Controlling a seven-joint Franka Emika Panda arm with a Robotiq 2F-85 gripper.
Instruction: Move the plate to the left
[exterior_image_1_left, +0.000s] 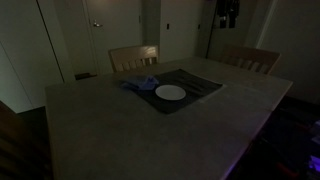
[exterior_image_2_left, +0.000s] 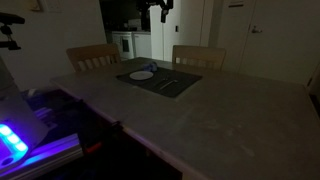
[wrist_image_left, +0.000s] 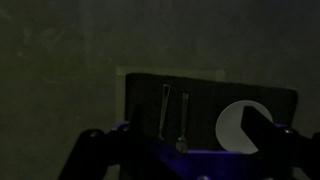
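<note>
A white round plate (exterior_image_1_left: 170, 92) lies on a dark placemat (exterior_image_1_left: 200, 88) on the far part of a grey table; it shows in both exterior views (exterior_image_2_left: 141, 74). In the wrist view the plate (wrist_image_left: 232, 130) sits at the placemat's right end, partly hidden by my right finger. My gripper (wrist_image_left: 172, 126) is open and empty, high above the placemat. In the exterior views it hangs dark near the top edge (exterior_image_1_left: 226, 12) (exterior_image_2_left: 160, 8), well clear of the plate.
Two pieces of cutlery (wrist_image_left: 175, 112) lie on the placemat beside the plate. A blue cloth (exterior_image_1_left: 140, 84) lies at the mat's end near the plate. Two wooden chairs (exterior_image_1_left: 133, 57) (exterior_image_1_left: 250, 58) stand behind the table (exterior_image_1_left: 120, 130). The room is very dark.
</note>
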